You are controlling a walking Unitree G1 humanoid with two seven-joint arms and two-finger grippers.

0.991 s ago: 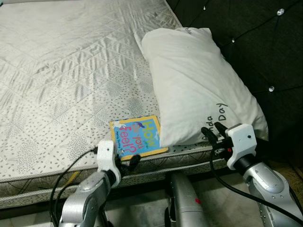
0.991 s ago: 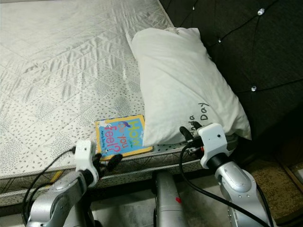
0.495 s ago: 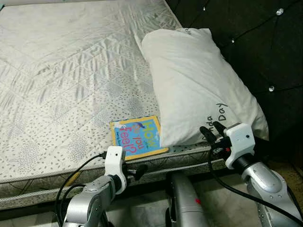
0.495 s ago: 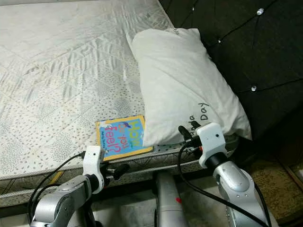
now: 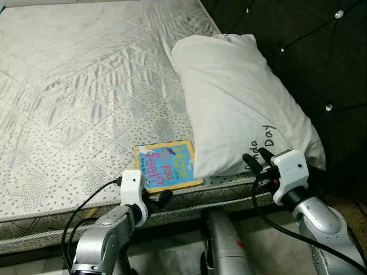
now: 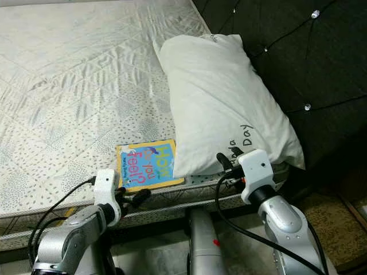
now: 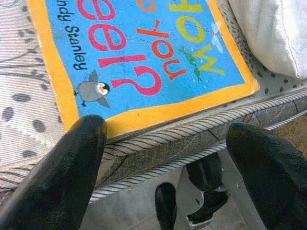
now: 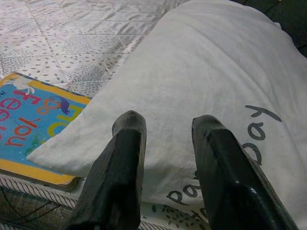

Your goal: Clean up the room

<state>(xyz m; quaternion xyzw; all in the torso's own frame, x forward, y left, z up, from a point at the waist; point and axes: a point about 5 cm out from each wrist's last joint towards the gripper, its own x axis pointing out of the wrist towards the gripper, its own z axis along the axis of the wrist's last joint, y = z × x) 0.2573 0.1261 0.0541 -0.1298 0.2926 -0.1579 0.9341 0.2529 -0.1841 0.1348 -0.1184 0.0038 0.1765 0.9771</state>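
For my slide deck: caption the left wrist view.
Open left tool poised at the mattress edge, facing the book beside the pillow.

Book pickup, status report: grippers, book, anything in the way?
Left gripper open at the mattress edge, just short of the book. Right gripper open at the pillow. Pillow edge is right beside the book.

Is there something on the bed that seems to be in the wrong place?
Yes: a children's book lies on the bare mattress at its near edge, right beside the pillow. The open left end effector hovers just before it.
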